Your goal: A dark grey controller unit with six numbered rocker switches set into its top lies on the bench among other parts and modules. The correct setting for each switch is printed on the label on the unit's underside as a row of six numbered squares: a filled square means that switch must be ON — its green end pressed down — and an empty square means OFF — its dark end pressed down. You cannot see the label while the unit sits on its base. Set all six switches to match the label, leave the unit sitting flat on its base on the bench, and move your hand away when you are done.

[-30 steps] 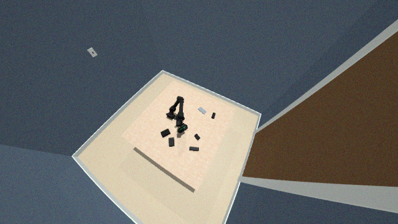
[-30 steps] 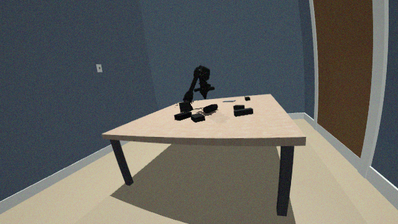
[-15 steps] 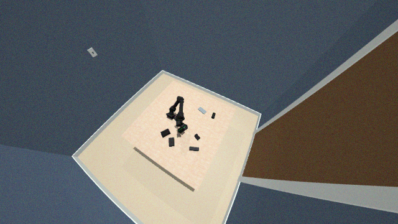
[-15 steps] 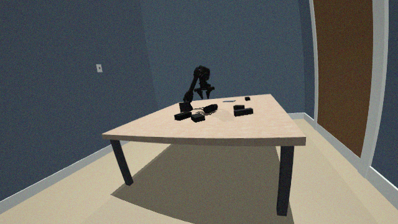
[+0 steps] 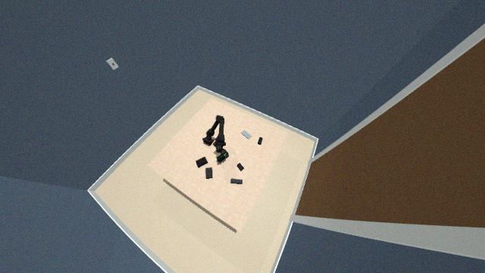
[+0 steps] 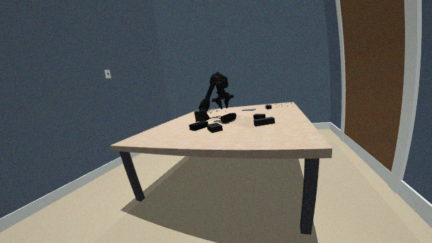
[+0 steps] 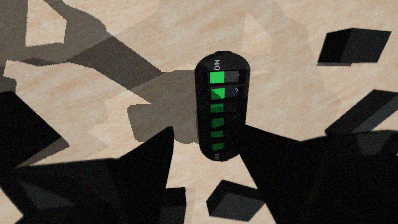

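The gripper is partly open above the switch box, which looks hard and smooth, best held by its long sides, away from the bench edges.

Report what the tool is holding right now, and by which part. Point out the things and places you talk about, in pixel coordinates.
Nothing is held: the tool (image 6: pixel 224 108) (image 7: pixel 201 128) is open above the switch unit (image 5: pixel 223 156) (image 6: pixel 228 117) (image 7: pixel 232 107), which rests on the table (image 5: pixel 182 159) (image 6: pixel 216 143) below its separated fingertips.
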### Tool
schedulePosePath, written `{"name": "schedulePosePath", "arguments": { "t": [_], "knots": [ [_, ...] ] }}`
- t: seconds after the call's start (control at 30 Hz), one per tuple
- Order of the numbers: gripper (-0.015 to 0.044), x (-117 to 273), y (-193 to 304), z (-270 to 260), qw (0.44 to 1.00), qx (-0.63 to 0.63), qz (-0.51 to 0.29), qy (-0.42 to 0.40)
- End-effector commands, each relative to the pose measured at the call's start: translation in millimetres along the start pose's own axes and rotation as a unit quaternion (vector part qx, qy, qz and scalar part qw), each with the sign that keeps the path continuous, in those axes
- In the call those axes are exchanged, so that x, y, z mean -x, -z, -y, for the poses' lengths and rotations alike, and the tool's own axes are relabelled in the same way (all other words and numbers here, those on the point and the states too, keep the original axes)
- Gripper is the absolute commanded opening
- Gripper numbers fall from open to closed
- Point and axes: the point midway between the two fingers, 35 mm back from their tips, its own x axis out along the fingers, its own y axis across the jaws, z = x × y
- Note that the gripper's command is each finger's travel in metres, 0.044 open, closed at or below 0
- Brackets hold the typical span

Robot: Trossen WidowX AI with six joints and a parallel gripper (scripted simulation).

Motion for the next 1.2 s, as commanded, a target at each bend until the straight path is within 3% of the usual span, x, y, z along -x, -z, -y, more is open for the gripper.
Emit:
{"name": "schedulePosePath", "arguments": {
  "t": [0.0, 0.2, 1.17],
  "knots": [
    [0.0151, -11, -11, -5, 1.0, -0.004, 0.002, 0.027],
    [0.0, -26, -27, -13, 0.997, -0.003, 0.01, 0.072],
    [0.0, -65, -37, -21, 0.995, -0.001, 0.015, 0.096]
  ]
}}
